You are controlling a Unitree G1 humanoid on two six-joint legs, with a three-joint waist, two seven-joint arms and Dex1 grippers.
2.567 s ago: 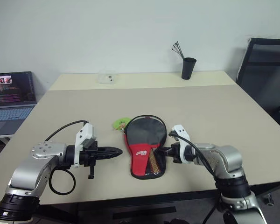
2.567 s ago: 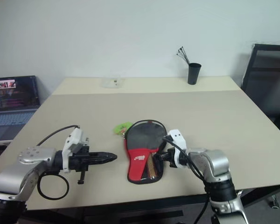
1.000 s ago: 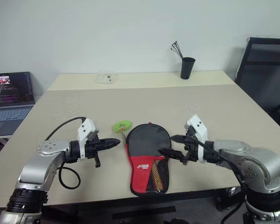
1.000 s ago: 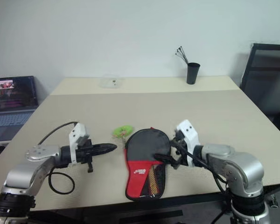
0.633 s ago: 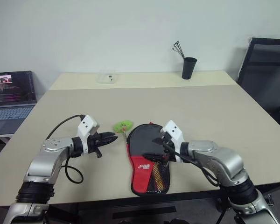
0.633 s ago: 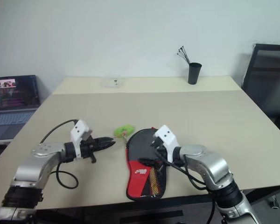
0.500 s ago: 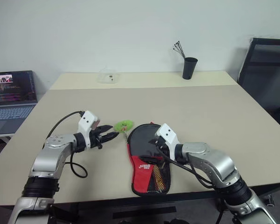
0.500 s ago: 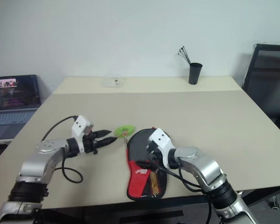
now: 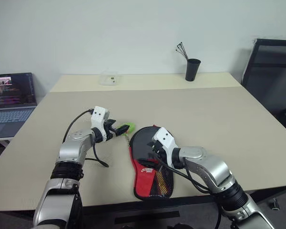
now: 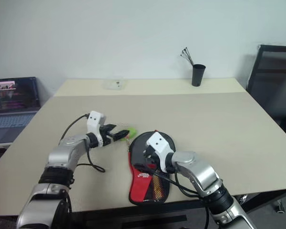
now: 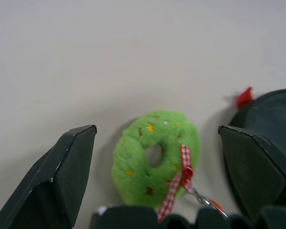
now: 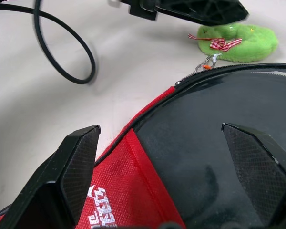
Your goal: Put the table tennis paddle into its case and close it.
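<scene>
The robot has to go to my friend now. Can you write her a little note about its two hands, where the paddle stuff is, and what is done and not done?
Left end effector: open, fingers on either side of the green plush ring charm, holding nothing.
Right end effector: open, over the round end of the case, holding nothing.
The case lies flat on the table near the front edge. The charm hangs by a small clip from its zip.
The paddle looks to be already inside; I cannot make it out separately.
Left: take the charm and pull the zip shut, steadying the case with the right end effector. How far the zip is closed is unclear.
</scene>
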